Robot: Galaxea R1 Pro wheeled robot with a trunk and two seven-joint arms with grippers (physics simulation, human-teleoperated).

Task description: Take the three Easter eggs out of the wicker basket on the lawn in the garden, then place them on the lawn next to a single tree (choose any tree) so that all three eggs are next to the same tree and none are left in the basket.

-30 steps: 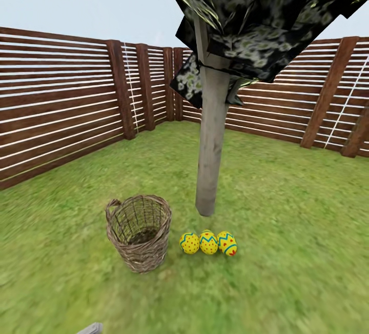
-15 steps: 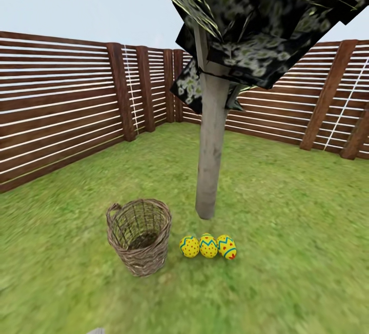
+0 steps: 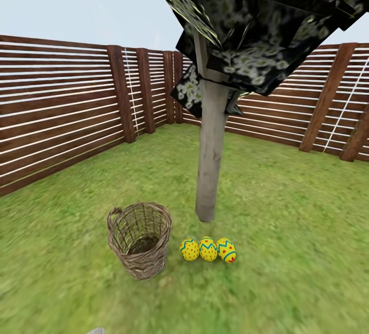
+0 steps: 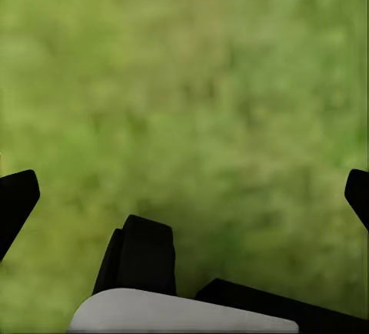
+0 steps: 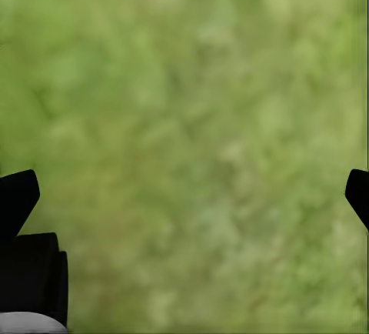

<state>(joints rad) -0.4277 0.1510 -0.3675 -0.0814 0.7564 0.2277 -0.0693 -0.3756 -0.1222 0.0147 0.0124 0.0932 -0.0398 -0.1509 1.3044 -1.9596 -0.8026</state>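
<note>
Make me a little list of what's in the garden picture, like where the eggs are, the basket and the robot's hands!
eggs: three, in a row on the lawn, just in front of the tree's foot
basket: upright on the grass, beside the eggs, no egg seen inside
tree: pale trunk, dark leaves above
fence: brown slats around the yard
left gripper: fingers wide apart over grass, holding nothing
right gripper: fingers wide apart over grass, holding nothing
</note>
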